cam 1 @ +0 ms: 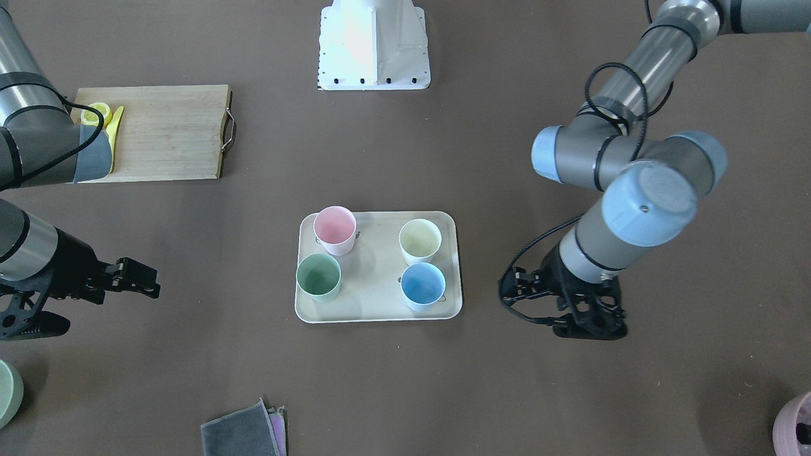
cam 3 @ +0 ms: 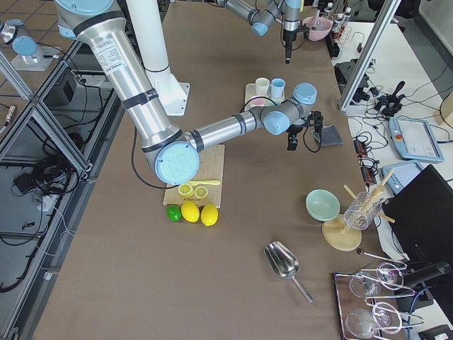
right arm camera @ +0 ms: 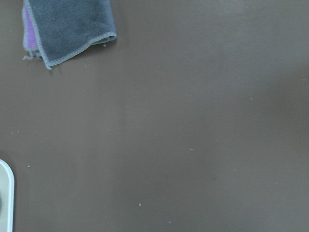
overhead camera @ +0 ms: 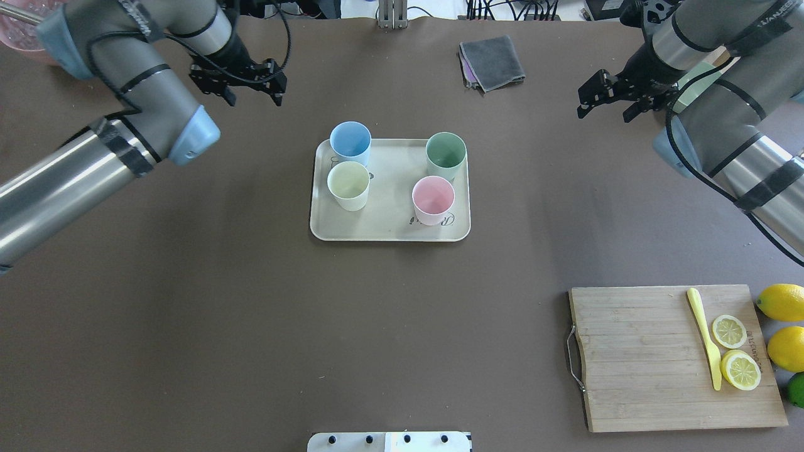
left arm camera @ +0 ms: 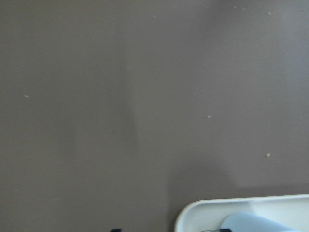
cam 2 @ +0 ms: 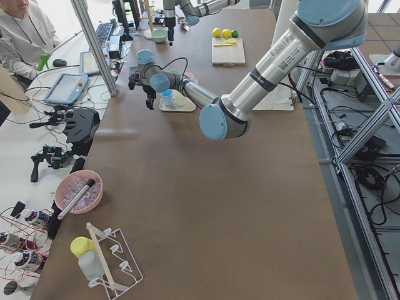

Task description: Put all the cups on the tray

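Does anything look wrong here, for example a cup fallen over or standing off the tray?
Nothing stands out. The pink cup, green cup, cream cup and blue cup all stand upright on the tray, and nothing looks spilled or damaged.

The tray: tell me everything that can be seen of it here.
The tray is a flat cream rectangle with rounded corners and a low raised rim, matte, with grey lettering partly hidden by a cup. It lies flat on the brown table. Four cups stand upright on it, one near each corner: blue cup, cream cup, green cup, pink cup. Nothing else touches it.
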